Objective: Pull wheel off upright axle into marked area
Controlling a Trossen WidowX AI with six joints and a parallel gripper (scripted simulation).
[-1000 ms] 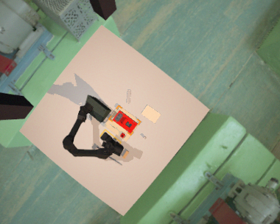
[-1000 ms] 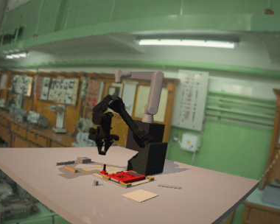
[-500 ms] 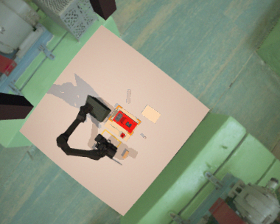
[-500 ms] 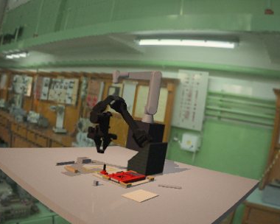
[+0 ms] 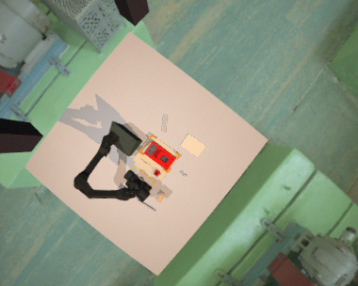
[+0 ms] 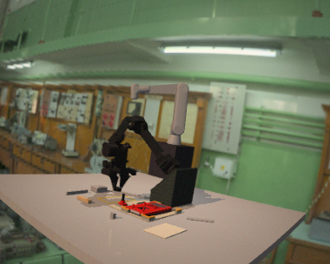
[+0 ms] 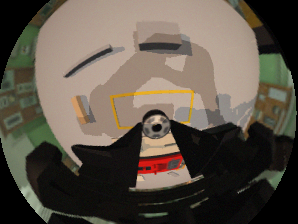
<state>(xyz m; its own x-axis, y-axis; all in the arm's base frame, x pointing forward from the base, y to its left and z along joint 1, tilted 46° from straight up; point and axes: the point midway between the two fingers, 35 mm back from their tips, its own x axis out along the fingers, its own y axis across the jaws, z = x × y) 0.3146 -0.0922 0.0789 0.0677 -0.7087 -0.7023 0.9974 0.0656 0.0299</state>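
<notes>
My gripper [image 6: 117, 189] [image 7: 155, 123] is shut on the wheel, a small round grey and black piece with a central hole. The wheel [image 7: 156, 131] shows between the fingertips in the wrist view; it is too small to make out in the top and exterior views. The gripper holds it above the table, off the axle. The upright black axle [image 6: 123, 198] stands bare on its red base, in front of the gripper in the exterior view. The marked area [image 7: 152, 93] is a yellow outline; in the wrist view the wheel overlaps its lower edge. The exact height is hard to tell.
A red part [image 5: 170, 162] [image 6: 149, 211] lies beside the axle on a pale board. An orange block [image 5: 161, 197] [image 6: 84, 200] [image 7: 79, 110], a grey block [image 6: 99, 188] [image 7: 160, 32] and a dark bar [image 6: 76, 192] [image 7: 90, 61] lie around the outline. A beige tile [image 5: 193, 145] [image 6: 165, 230] lies farther off.
</notes>
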